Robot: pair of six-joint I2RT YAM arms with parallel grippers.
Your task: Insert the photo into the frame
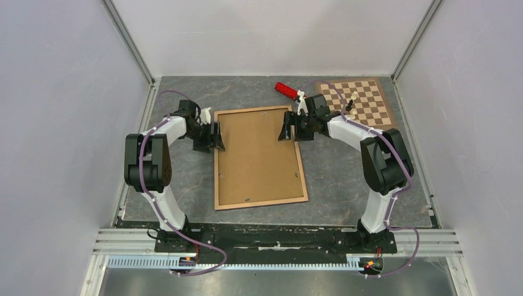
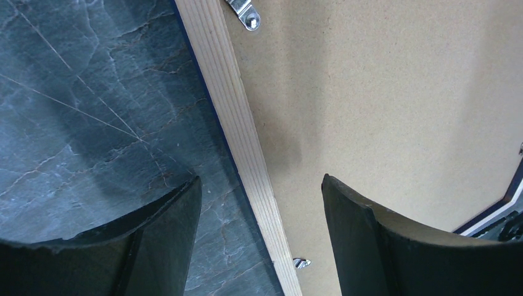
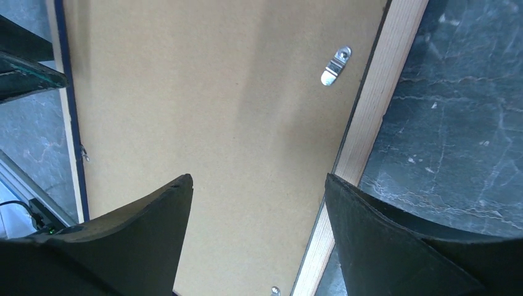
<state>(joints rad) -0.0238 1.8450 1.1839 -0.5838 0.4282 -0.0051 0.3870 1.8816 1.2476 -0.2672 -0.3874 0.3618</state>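
1. The frame (image 1: 261,203) lies flat in the middle of the counter (image 1: 345,179), light wood side up, with its long sides running from the near edge toward the far edge
2. A brown fibreboard panel (image 1: 259,157) fills the opening, and small metal clips (image 3: 336,66) sit along the rails
3. The photo cannot be seen in any view; whether it is under the panel I cannot tell
4. The left hand (image 2: 260,179) hangs over the left long rail at the far half of the frame. Its fingers are spread, one over the counter and one over the panel, and it grips nothing
5. The right hand (image 3: 258,176) hangs the same way over the right long rail, fingers also spread and empty
6. I judge the frame to be light and stiff, but thin, so a grip at one corner could twist it. The two long rails, taken at facing points, look the safest hold
7. Because it lies flat, there is little edge to pinch. A finger must come in at the outer side of the rail, low to the counter
8. The panel looks rigid and smooth, likely slippery, and the clips are small and may need turning
9. A chessboard (image 1: 358,102) lies at the far right corner, well apart
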